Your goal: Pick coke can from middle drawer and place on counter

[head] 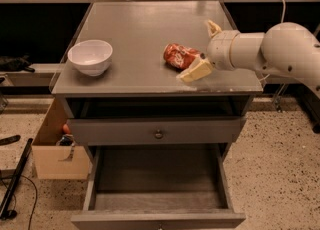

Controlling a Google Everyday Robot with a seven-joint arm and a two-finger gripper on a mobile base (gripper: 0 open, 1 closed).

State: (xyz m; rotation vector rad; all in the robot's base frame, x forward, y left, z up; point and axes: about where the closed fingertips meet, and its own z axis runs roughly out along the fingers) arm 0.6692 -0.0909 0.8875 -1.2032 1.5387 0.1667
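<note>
On counter (135, 29), coke can (179, 55) lies just left of claw (198, 50).

Dim light, sheen on counter (140, 29), end effector's (196, 51) soft shadow beside coke can (177, 55)
</note>
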